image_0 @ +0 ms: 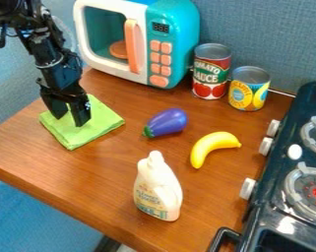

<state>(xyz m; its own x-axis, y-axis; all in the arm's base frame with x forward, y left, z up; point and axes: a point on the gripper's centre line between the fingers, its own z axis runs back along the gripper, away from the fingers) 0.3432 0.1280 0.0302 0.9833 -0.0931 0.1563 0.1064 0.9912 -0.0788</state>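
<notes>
The black gripper [69, 119] hangs at the left over a folded green cloth [98, 124], its fingers apart with a strip of green showing between them. Whether the fingertips touch the cloth, I cannot tell. To the right of the cloth lies a purple toy eggplant [168, 122], its green stem end pointing left and down. A yellow banana [211, 146] rests further right. Nearer the front, a white bottle [157, 189] with a label stands on the wooden counter [75, 170].
Behind stands a teal and white toy microwave [174, 29] with an orange handle. Beside it are a tomato sauce can [211, 71] and a shorter yellow can [249, 88]. A dark stove [275, 182] with white knobs borders the counter on the right.
</notes>
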